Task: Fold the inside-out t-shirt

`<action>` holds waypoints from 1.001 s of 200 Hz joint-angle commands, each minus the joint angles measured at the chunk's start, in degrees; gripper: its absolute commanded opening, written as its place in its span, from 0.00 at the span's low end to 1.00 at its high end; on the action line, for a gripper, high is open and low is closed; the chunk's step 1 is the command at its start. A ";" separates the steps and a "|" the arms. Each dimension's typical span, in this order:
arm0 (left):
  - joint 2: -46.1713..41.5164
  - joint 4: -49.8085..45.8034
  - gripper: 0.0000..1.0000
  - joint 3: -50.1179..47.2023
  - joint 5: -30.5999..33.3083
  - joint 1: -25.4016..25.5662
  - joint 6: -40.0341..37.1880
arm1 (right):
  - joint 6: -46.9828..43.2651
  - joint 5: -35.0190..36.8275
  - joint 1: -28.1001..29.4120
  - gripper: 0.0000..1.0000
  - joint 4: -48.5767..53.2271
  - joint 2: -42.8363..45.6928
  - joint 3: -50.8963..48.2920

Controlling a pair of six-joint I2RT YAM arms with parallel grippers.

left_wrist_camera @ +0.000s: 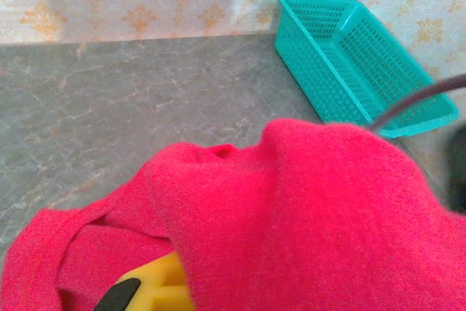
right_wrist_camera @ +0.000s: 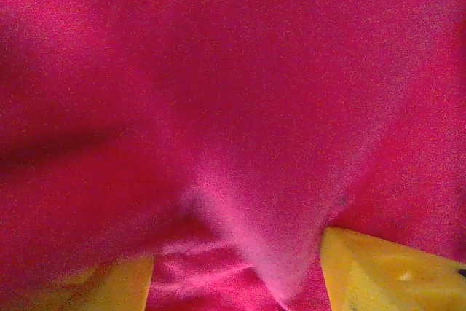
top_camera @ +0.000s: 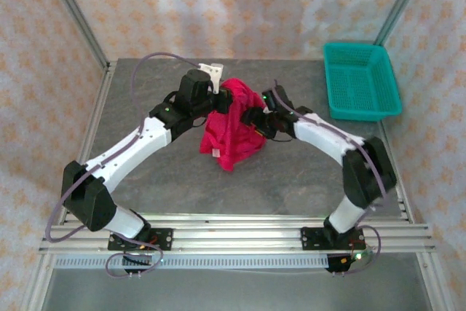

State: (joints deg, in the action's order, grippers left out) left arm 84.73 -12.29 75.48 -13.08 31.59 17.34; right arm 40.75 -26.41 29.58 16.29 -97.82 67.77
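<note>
The bright red t-shirt (top_camera: 231, 125) hangs in a crumpled bunch between my two arms over the middle of the table, its lower end on the surface. My left gripper (top_camera: 220, 100) is shut on the t-shirt's upper left part. In the left wrist view the red fabric (left_wrist_camera: 306, 209) drapes over the jaws and one yellow finger pad (left_wrist_camera: 156, 289) peeks out beneath it. My right gripper (top_camera: 255, 118) presses into the shirt's right side. Its yellow fingers (right_wrist_camera: 378, 274) stand apart, with a fold of the t-shirt (right_wrist_camera: 233, 92) between them.
A teal plastic basket (top_camera: 360, 81) stands at the back right corner of the grey table (top_camera: 145, 92), and it also shows at the upper right of the left wrist view (left_wrist_camera: 357, 56). Patterned walls close off the back and sides.
</note>
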 commanded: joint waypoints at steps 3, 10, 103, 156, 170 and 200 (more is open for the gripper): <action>0.16 -4.31 0.00 9.71 -2.33 -0.98 4.06 | 3.03 4.41 -1.73 0.00 -3.04 -10.13 5.38; 0.30 -7.05 0.00 13.00 -3.10 -1.88 5.33 | 3.42 4.47 -2.91 0.00 -3.20 -11.35 5.02; -5.18 -5.02 0.00 8.63 -12.45 -14.98 17.68 | -2.23 1.77 -13.54 0.00 -2.18 -4.31 -9.29; -1.66 -2.09 0.00 -2.01 -18.21 -14.89 17.82 | -7.73 1.24 -6.23 0.48 4.07 9.25 -8.17; -0.68 -2.80 0.00 -2.35 -17.80 -14.94 17.48 | -7.96 1.25 -2.98 0.53 -0.30 11.11 -10.09; 0.72 -4.63 0.00 -1.25 -17.15 -14.98 16.85 | -8.85 1.24 1.10 0.62 -7.90 9.28 -10.20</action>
State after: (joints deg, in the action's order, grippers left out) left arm 84.66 -18.50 73.41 -29.41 17.08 34.68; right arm 34.13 -26.30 28.67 13.98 -86.59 58.46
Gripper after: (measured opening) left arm 0.078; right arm 0.554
